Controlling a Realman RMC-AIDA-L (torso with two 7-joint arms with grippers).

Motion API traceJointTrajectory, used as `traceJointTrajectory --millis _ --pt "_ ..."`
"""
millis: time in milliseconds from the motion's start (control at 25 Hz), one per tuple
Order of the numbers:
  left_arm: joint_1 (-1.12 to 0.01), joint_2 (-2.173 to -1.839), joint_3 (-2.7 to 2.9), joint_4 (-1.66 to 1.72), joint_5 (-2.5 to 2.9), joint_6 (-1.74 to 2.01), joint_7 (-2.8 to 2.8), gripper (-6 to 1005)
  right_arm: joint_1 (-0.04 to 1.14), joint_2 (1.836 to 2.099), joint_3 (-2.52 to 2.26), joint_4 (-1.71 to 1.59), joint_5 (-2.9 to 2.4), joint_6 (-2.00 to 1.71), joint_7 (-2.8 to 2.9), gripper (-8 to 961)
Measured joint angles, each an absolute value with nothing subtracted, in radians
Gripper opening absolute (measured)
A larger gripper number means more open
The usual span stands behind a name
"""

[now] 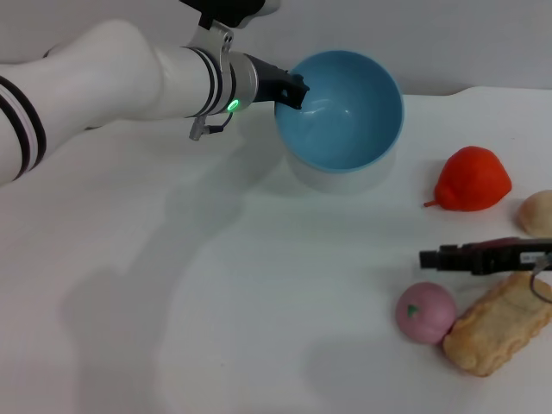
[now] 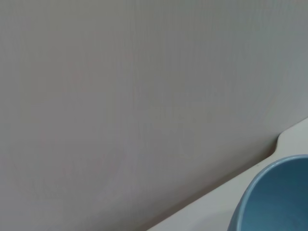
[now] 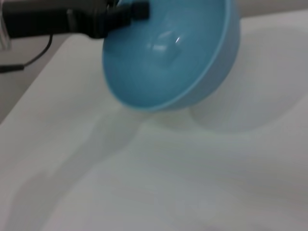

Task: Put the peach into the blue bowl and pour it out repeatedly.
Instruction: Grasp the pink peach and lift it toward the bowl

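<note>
The blue bowl (image 1: 345,112) hangs tilted above the white table at the back, its opening turned toward me, with nothing inside. My left gripper (image 1: 295,89) is shut on the bowl's left rim. In the right wrist view the same bowl (image 3: 168,53) shows tipped, with the left gripper (image 3: 137,10) clamped on its edge. A slice of the bowl (image 2: 274,197) fills the left wrist view's corner. The pink peach (image 1: 424,311) lies on the table at the front right. My right gripper (image 1: 431,257) hovers just above and behind it, pointing left and touching nothing.
A red-orange pear-shaped fruit (image 1: 472,178) lies right of the bowl, and a pale beige lump (image 1: 538,211) sits at the right edge. A tan bread-like block (image 1: 500,323) rests against the peach's right side. The table's back edge meets a grey wall.
</note>
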State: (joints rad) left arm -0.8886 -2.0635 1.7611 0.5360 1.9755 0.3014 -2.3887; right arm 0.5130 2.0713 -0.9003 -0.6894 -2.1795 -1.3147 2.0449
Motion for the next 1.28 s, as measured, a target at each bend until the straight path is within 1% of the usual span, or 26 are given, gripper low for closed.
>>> traceJointTrajectory --millis 480,1040,1240,1280 --pt "-0.887 -2.065 1.768 0.535 1.974 0.311 -2.386 -1 0.56 2.069 -1.031 -0.6 -2.222 -1.277 2.117 533" --pt "-0.863 -2.069 1.784 0.535 1.974 0.314 -2.387 -2 0.564 2.071 -1.052 -0.603 -2.22 -1.28 2.114 408" --pt "-0.854 -2.069 1.786 0.534 1.974 0.314 -2.387 -2 0.558 2.074 -1.049 -0.642 -2.205 -1.293 2.113 193" --pt "-0.853 -2.069 1.789 0.534 1.974 0.314 -2.387 -2 0.552 2.074 -1.049 -0.66 -2.194 -1.302 2.112 173"
